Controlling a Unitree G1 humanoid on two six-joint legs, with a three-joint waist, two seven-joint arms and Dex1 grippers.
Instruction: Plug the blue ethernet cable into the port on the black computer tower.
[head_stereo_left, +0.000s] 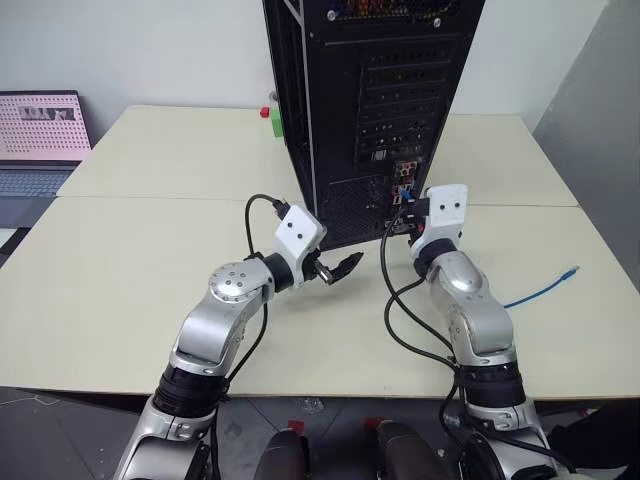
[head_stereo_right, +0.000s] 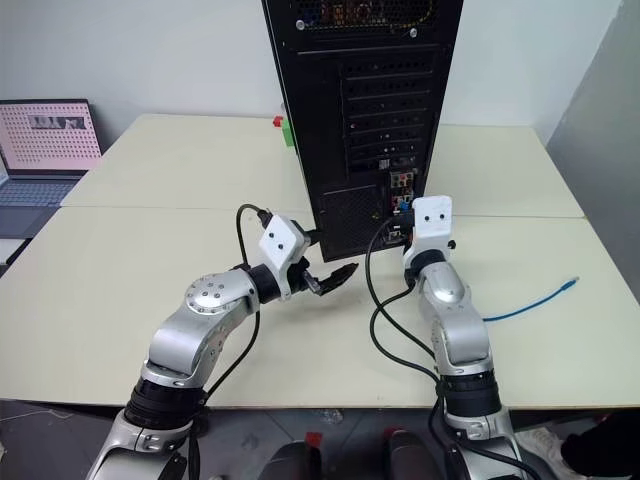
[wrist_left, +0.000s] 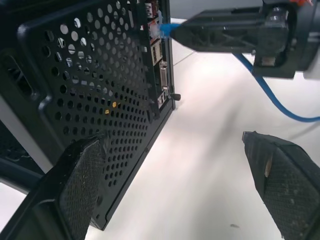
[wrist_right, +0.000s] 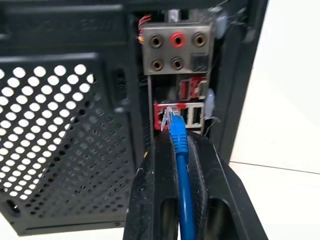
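Observation:
The black computer tower (head_stereo_left: 370, 100) stands upright at the middle of the table, its rear panel facing me. My right gripper (wrist_right: 177, 142) is shut on the blue ethernet cable (wrist_right: 182, 170) just behind its clear plug (wrist_right: 170, 117). The plug's tip is at the mouth of the port (wrist_right: 162, 111), a red-framed socket under the round audio jacks. I cannot tell whether it is seated. The rest of the cable (head_stereo_left: 545, 290) trails over the table to the right. My left gripper (head_stereo_left: 335, 268) hangs open beside the tower's lower vent grille (wrist_left: 100, 90), holding nothing.
An open laptop (head_stereo_left: 40, 140) sits at the far left. A small red and green block (head_stereo_left: 272, 118) lies behind the tower. Black robot cables (head_stereo_left: 400, 320) loop between my arms. The table's right edge (head_stereo_left: 600, 250) is close to the loose cable end.

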